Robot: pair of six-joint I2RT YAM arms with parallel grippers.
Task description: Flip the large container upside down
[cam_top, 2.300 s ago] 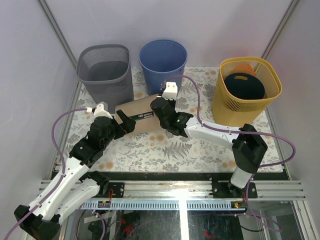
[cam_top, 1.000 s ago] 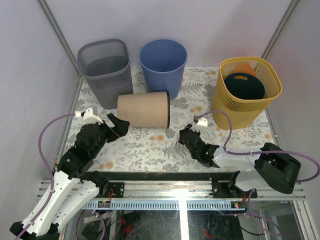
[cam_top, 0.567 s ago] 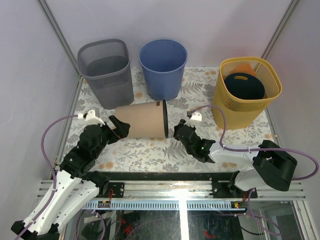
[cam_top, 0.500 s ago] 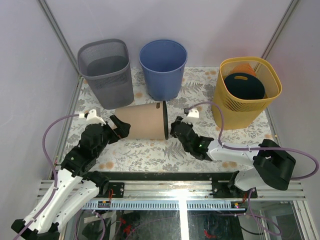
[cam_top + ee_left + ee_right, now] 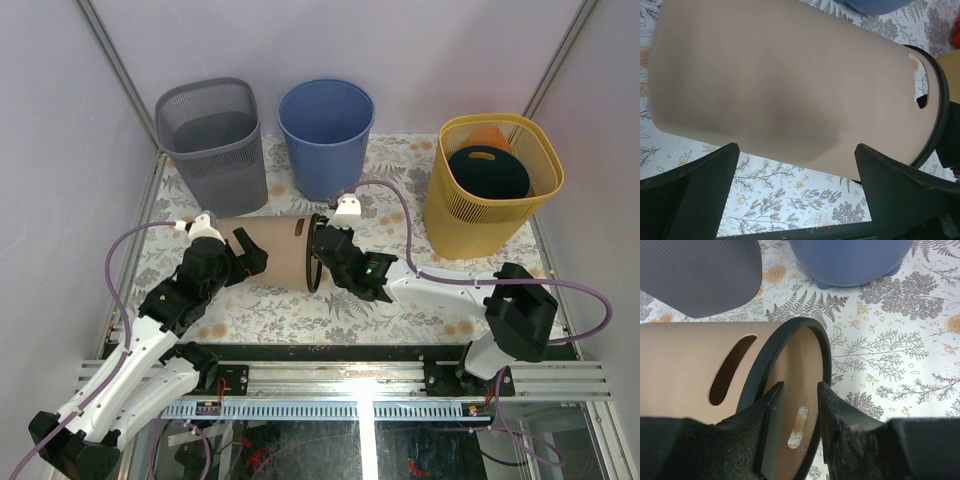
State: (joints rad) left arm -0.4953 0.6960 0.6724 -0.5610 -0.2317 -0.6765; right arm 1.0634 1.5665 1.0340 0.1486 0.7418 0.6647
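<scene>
Tan container (image 5: pixel 275 250) lies on its side on the table (image 5: pixel 400 300), between the two claws. Its black rim (image 5: pixel 790 335) faces the right claw (image 5: pixel 322 255) and its closed base faces the left claw (image 5: pixel 247 258). Left claw: jaws spread wide, both fingers over the near side of the container's wall, nothing clamped; contact cannot be determined. Right claw: fingers (image 5: pixel 770 410) parted by a narrow gap directly at the mouth, with the interior visible through the gap; whether they pinch the rim cannot be told. A slot (image 5: pixel 732 370) in the wall lies just left of these fingers. Beyond the right claw stands a blue bin (image 5: pixel 325 125), and beyond the left claw a grey mesh bin (image 5: pixel 212 140). A yellow basket (image 5: pixel 460 215) stands well to the right claw's right.
</scene>
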